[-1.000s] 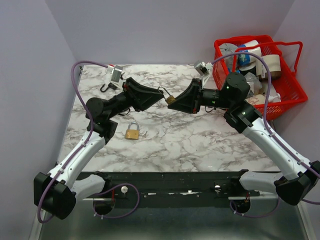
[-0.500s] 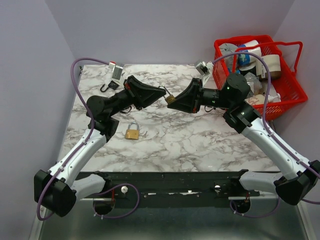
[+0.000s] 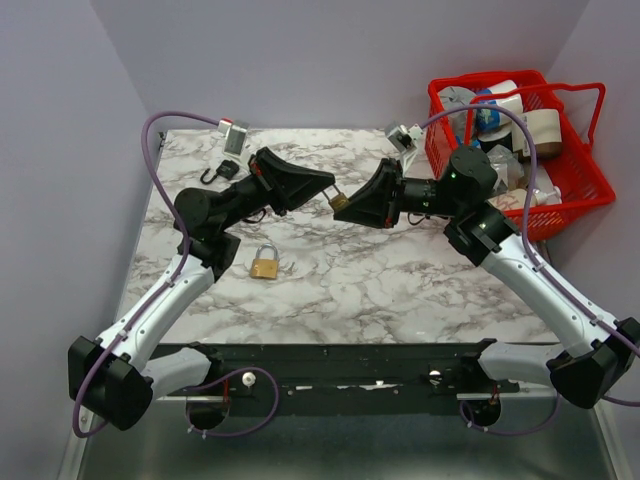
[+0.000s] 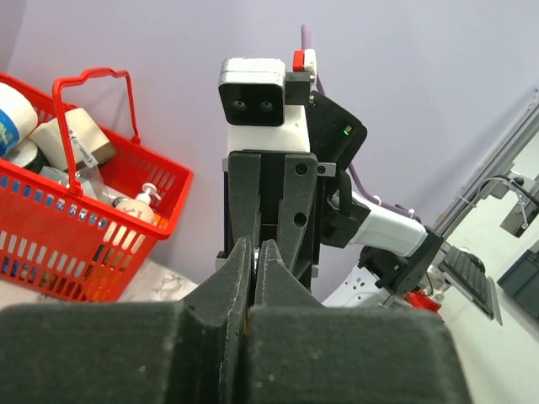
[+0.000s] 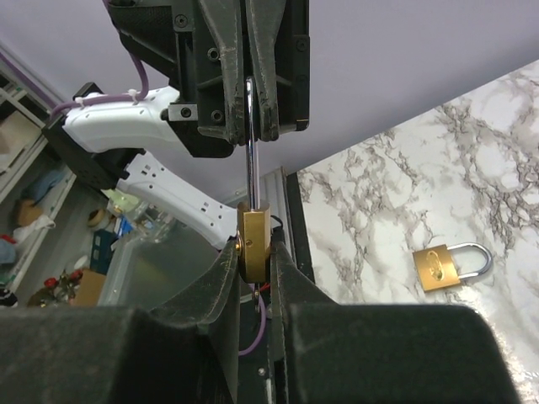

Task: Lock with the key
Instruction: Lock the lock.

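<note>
A small brass padlock [image 3: 339,201] hangs in the air between my two grippers above the back middle of the marble table [image 3: 400,280]. My left gripper [image 3: 332,191] is shut on its silver shackle [image 5: 251,143]. My right gripper [image 5: 253,257] is shut on its brass body [image 5: 253,240]; the right gripper also shows in the top view [image 3: 347,209]. In the left wrist view my left gripper [image 4: 255,249] has its jaws pressed together with a sliver of metal between them. The bunch of keys with black heads is not visible in any view.
A second brass padlock [image 3: 264,264] lies on the table at the left, also in the right wrist view [image 5: 446,263]. A black padlock [image 3: 217,173] and a small silver item [image 3: 233,138] lie at the back left. A full red basket [image 3: 575,190] stands at the back right.
The right gripper stays on the small brass padlock; the left has just closed on its shackle. The left gripper has edged slightly right and up to it. The right arm has hardly moved.
</note>
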Motion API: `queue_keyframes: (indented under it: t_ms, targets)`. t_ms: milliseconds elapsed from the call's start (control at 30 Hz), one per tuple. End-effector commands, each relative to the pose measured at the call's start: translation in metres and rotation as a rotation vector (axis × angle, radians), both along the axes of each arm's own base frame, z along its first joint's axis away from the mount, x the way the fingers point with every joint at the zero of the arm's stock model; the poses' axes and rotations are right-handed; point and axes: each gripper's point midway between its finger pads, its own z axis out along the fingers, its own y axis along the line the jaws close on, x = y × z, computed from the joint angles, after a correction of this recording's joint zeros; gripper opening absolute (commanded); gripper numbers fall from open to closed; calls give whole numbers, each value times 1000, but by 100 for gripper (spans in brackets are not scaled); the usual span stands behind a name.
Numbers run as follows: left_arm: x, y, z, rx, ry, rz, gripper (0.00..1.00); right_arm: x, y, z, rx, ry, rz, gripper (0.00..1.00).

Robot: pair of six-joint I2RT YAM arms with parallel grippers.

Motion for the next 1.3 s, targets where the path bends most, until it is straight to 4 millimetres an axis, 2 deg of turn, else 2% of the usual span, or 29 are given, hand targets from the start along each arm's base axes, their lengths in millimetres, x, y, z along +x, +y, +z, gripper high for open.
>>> queue_keyframes:
  t_ms: [0, 33, 67, 133, 200, 267, 333, 367, 733, 933, 1000, 1267]
  targets:
    - [-5, 3, 8, -18, -28, 0, 0, -3, 0, -3, -2, 6, 23, 35]
    - [-5, 4, 5, -9, -28, -1, 0, -4, -1, -9, -28, 14, 25, 63]
    - [-6, 6, 1, 15, -32, -11, 0, -4, -3, -10, -38, 4, 23, 70]
    - [-9, 9, -3, 39, -29, -29, 0, -8, -12, -29, -112, 32, 28, 74]
    - [-14, 10, -7, 61, -22, -58, 0, -13, -19, -36, -143, 22, 41, 71]
    - [-16, 11, -12, 70, -18, -59, 0, -17, -26, -46, -173, 2, 44, 64]
    - [-17, 11, -13, 71, -13, -64, 0, -22, -30, -43, -166, -38, 41, 59]
    - [-17, 11, -13, 71, -14, -65, 0, -21, -30, -43, -166, -39, 36, 53]
    - [-16, 6, -20, 70, 0, -79, 0, -18, -19, -21, -116, -39, 85, 45]
    - [-18, 1, -25, 76, 11, -95, 0, -15, -15, -16, -103, -42, 93, 38]
    - [-20, -1, -25, 76, 12, -103, 0, -17, -14, -13, -96, -47, 97, 35]
    - [-15, -2, -26, 65, 26, -97, 0, -21, -11, -20, -105, -42, 114, 17]
